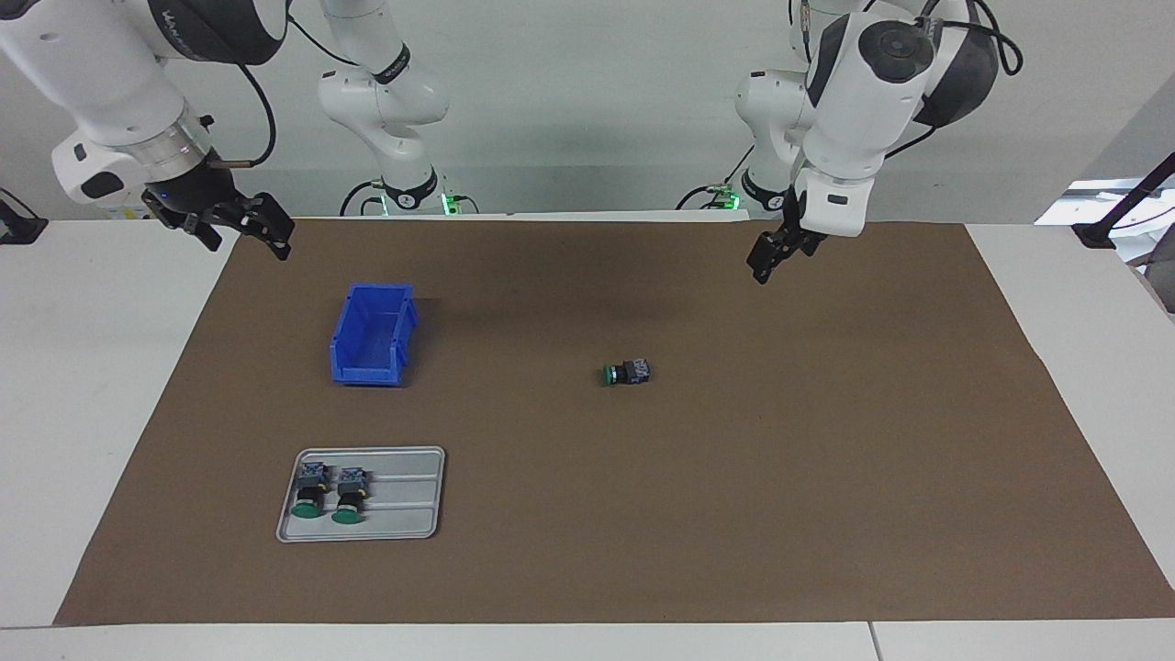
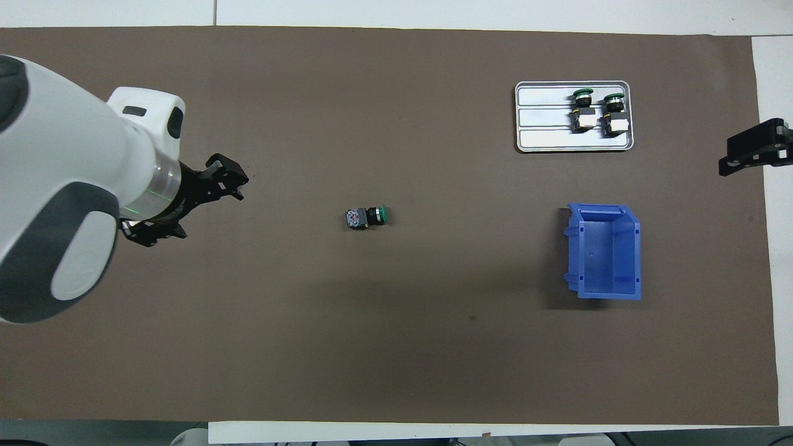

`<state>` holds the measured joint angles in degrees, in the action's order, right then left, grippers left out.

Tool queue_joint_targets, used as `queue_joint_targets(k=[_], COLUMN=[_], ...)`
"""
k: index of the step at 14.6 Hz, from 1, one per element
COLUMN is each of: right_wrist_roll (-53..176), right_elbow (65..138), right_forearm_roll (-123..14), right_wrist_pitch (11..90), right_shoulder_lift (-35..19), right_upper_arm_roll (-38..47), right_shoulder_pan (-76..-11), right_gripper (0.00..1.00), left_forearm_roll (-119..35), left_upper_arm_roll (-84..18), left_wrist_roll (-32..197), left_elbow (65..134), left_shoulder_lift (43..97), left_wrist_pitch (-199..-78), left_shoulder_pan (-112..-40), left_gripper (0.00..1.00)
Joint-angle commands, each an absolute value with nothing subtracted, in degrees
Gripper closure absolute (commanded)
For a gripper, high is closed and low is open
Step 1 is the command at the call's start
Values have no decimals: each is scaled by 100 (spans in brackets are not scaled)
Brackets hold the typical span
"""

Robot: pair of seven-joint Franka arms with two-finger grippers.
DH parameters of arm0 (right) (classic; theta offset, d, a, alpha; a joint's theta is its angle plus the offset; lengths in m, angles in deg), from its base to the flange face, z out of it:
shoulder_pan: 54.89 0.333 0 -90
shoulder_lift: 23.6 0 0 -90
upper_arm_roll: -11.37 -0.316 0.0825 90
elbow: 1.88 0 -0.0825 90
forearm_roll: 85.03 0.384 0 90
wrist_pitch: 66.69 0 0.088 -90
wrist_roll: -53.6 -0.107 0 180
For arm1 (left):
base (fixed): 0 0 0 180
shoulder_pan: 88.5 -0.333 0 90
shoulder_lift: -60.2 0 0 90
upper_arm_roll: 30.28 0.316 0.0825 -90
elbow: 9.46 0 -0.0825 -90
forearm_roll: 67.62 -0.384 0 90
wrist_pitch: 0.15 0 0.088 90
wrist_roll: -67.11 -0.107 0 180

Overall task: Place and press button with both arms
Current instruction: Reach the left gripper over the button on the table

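Round green-capped button (image 1: 627,372) on side (matte brown mat (image 1: 826,477)).

Blue bin (image 1: 372,333); green-capped button (image 1: 627,373); brown mat (image 1: 734,477); silver tray (image 1: 404,519).

A plain pale grey wall (image 1: 587,110) is running along the end of the room where the white table (image 1: 101,386) is standing. A brown mat (image 1: 734,496) is covering most of the tabletop, leaving white margins showing at both ends and along the edges. Small green indicator lights (image 1: 447,201) are glowing at the wall's foot. Even, soft light is casting faint shadows on the mat.
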<state>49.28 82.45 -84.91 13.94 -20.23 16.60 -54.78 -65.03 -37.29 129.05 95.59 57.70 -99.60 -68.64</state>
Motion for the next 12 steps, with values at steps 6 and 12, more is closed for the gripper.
queue_joint_targets(k=[6, 12], right_wrist_roll=[5114, 5079], right_elbow=[8478, 8513], right_forearm_roll=[-8529, -8511], right_wrist_pitch=[1206, 1197], right_shoulder_lift=[-2272, -2263], right_upper_arm_roll=[1787, 1779], right_shoulder_pan=[-5427, -5392], right_gripper=[1, 1], left_forearm_roll=[-6463, -6489], left_upper_arm_roll=[-3634, -3634], left_wrist_roll=[16280, 17748], left_elbow=[9321, 8774], left_shoulder_lift=[6871, 7847], left_wrist_pitch=[-10852, -11185], left_shoulder_pan=[-5924, -5554], left_gripper=[1, 1])
